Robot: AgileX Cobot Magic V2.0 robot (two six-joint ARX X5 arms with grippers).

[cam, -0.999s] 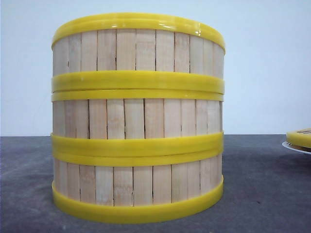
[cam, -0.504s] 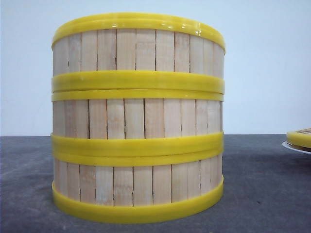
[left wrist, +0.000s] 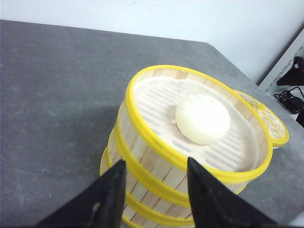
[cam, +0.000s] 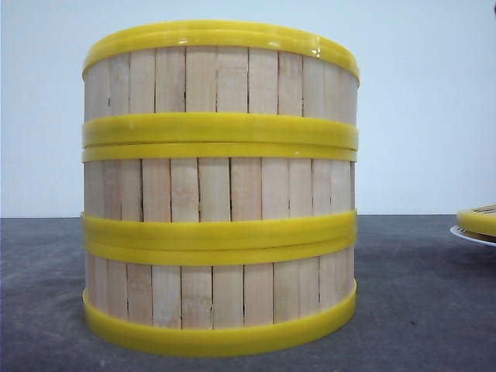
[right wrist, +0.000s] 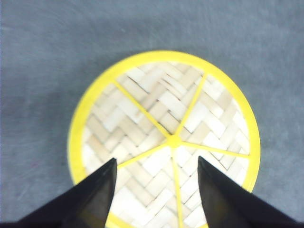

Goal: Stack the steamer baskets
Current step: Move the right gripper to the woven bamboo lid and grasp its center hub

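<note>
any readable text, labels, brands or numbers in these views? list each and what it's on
None readable in any view.
Stack of three steamer baskets: plain slats and yellow bands, no print.
Bun in the top basket: no marking.
Woven lid with yellow spokes: no print.
White plate at the front view's right edge: no print on the part in view.
Dark gear off the table: too small to tell.

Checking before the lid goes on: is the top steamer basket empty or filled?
Filled: the top steamer basket holds one white bun on its liner.
</note>
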